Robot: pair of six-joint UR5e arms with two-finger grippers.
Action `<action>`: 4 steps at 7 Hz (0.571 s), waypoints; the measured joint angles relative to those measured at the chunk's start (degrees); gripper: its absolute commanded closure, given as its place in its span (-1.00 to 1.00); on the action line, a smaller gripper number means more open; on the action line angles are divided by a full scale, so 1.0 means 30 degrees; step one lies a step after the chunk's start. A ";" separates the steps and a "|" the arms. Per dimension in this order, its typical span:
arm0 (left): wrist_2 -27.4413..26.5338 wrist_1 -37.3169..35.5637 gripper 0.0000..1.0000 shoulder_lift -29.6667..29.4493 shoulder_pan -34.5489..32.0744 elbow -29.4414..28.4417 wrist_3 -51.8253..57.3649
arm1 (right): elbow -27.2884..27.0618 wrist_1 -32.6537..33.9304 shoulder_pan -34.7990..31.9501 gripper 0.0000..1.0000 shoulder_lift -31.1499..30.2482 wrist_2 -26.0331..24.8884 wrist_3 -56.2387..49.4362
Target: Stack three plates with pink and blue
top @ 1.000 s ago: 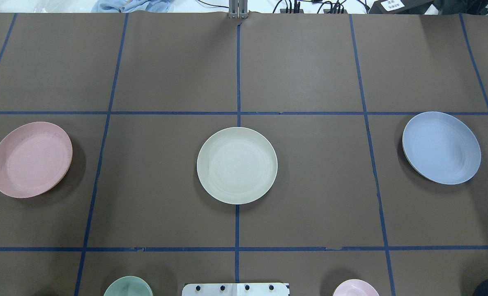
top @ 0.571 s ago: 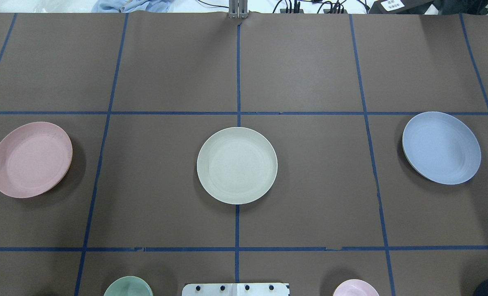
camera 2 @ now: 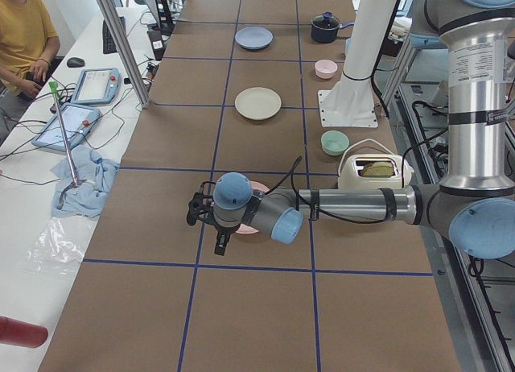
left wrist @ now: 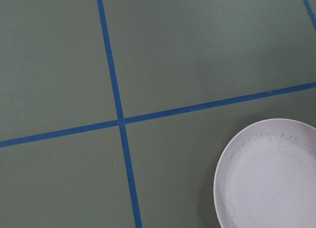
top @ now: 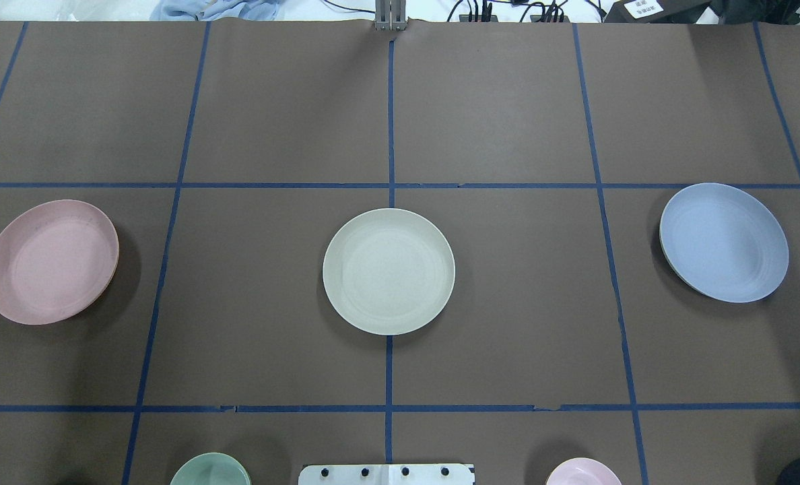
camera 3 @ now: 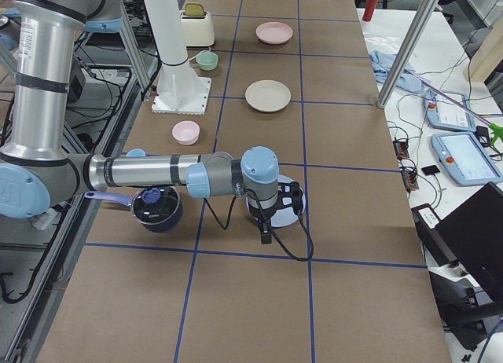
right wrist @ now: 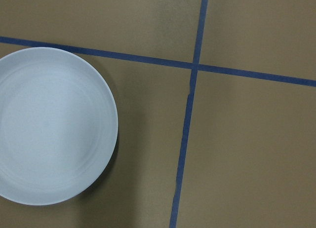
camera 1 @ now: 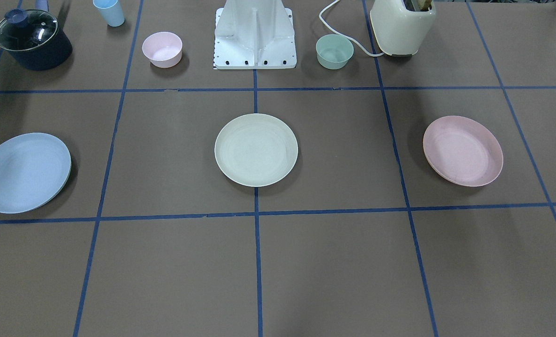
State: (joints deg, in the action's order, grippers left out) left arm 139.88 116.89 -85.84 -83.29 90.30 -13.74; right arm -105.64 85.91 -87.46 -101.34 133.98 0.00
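Cream plate (top: 388, 271) lies at the centre of the desk (top: 508, 337). The pink plate (top: 50, 261) sits well apart toward the robot's left, and the blue plate (top: 723, 242) well apart toward its right. Nothing is stacked.

Step in hand, as judged: approach. The side views show the left gripper (camera 2: 219, 241) above the pink plate and the right gripper (camera 3: 266, 228) above the blue plate. Both are wide open. Each wrist view has its plate off-centre, so the next move calls for aligning on a rim, descending and pinching it.

Against the overhead view one second earlier, all three plates are unmoved.
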 measured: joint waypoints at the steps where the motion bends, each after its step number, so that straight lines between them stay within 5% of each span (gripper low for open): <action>1: 0.0135 0.0187 -0.99 -0.0909 0.0649 -0.1274 -0.0596 | -0.0004 0.0009 0.0015 -1.00 0.0001 0.0026 0.0001; 4: 0.0297 0.2842 -0.95 -0.1409 0.3507 -0.2682 -0.3931 | 0.0006 -0.0168 0.0130 -1.00 0.0044 0.0522 -0.0032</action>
State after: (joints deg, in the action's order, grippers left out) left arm 140.77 125.42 -90.07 -72.76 82.26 -25.54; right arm -105.62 85.40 -87.07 -101.21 135.55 -0.10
